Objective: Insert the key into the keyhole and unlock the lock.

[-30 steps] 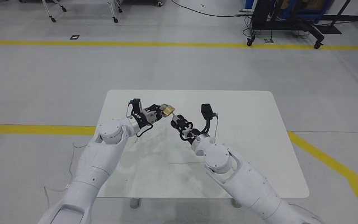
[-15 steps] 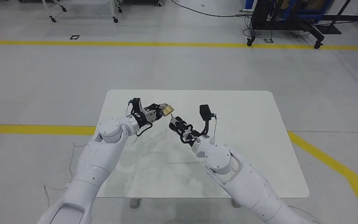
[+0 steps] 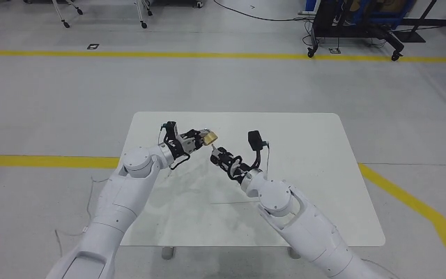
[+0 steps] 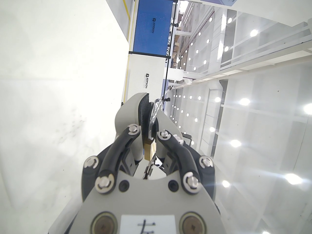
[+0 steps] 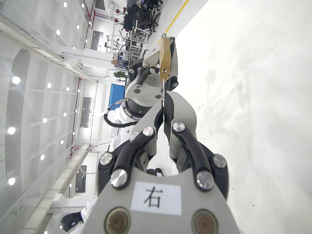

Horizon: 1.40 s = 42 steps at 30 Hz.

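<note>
Now, step: judging by how things lie, the key is being seated in the keyhole, and the turn is not yet made.
How to do it well: keep the key's shaft in line with the lock's long axis. Push straight along it with no sideways lean, and twist only once the blade is fully home. The left arm should act as a firm counter-hold, so the twist turns the cylinder and not the whole lock.
Tabletop (image 3: 313, 195): white; the two claws meet in the air above its middle part.
Left claw (image 4: 152, 113): clamped on the lock's shackle, the brass body sticking out clear of its fingers (image 4: 129, 113). The keyhole end points toward the other arm.
Right claw (image 5: 167, 98): pinched together on the key's head, just beside the lock's end face and facing the left claw.
Lock (image 5: 165, 54): brass, held off the tabletop between the two claws. Its shackle (image 5: 164, 35) is at the far end from the key.
Key (image 5: 163, 85): thin metal; its shaft runs from the right claw's tips to the lock, roughly in line with it.
Keyhole (image 5: 165, 70): in the lock's end face. The key's tip meets it, but I cannot tell how deep it sits.
</note>
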Motion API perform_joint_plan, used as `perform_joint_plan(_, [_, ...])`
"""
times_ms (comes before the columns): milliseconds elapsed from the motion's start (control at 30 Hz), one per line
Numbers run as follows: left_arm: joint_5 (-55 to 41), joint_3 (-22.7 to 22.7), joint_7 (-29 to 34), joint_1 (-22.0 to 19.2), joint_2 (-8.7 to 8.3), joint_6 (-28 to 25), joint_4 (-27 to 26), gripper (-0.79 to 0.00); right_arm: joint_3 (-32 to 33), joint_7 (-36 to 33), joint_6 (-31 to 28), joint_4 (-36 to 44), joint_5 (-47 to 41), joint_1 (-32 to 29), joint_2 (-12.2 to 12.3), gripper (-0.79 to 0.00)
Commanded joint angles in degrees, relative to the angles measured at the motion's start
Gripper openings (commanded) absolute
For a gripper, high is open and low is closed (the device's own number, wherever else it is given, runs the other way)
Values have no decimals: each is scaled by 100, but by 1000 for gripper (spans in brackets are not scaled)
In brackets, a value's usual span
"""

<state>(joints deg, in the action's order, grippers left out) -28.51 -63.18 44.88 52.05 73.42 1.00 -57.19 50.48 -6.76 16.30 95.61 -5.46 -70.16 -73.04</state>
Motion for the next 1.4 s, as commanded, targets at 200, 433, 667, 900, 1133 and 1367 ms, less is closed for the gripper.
perform_joint_plan(200, [76,1,1,3,1,14,-19,-785,48,-88,25,-47,52,-3,-39,-785])
perform_joint_plan(433, [98,-12,32,10,2,-7,-27,-785,65,-109,70,-126,56,50,-90,-785])
perform_joint_plan(667, [107,-26,74,11,2,-8,-27,-785,91,-132,118,-135,128,71,-128,-785])
perform_joint_plan(900, [115,-32,117,11,4,-19,-24,-785,58,-187,230,-258,163,168,-186,-785])
perform_joint_plan(1133, [183,-17,174,10,4,-55,-40,-785,143,-242,273,-260,247,167,-204,-785])
perform_joint_plan(1367, [377,38,273,-36,-1,-67,-27,-785,215,-318,334,-272,322,193,-225,-785])
